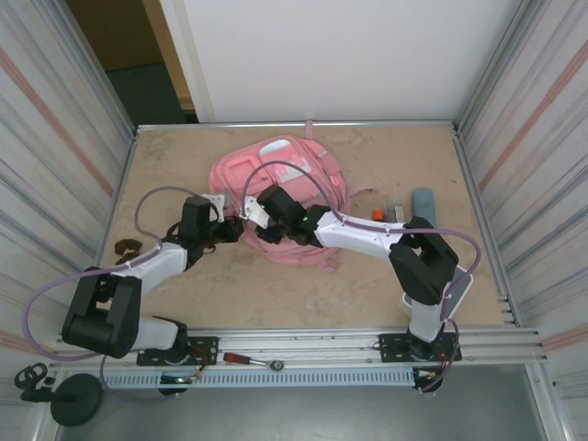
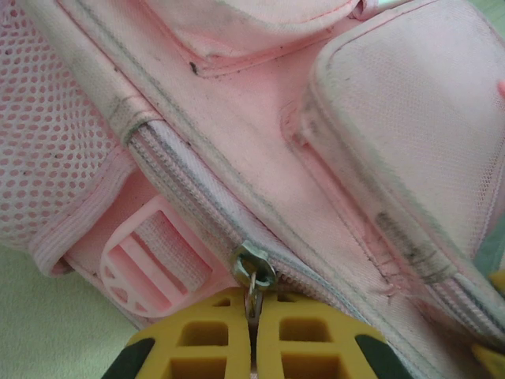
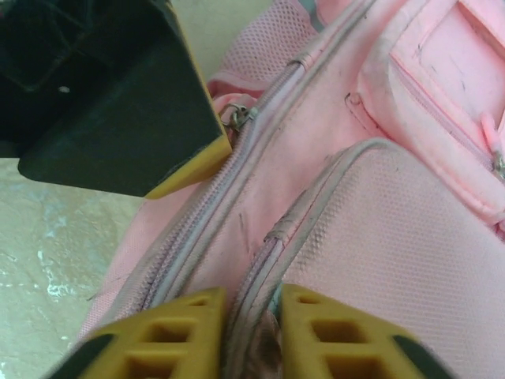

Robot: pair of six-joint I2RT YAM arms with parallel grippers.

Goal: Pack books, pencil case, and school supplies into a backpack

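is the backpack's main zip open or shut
Shut where visible: the backpack's zip teeth meet beside the slider; left gripper pinches its pull.

Both arms — the left arm [image 1: 161, 260] and the right arm [image 1: 363, 237] — are white with big black joints. Thin purple cables [image 1: 280, 163] run along them. The left gripper [image 2: 254, 316] has yellow fingers [image 2: 225, 312] with square holes.
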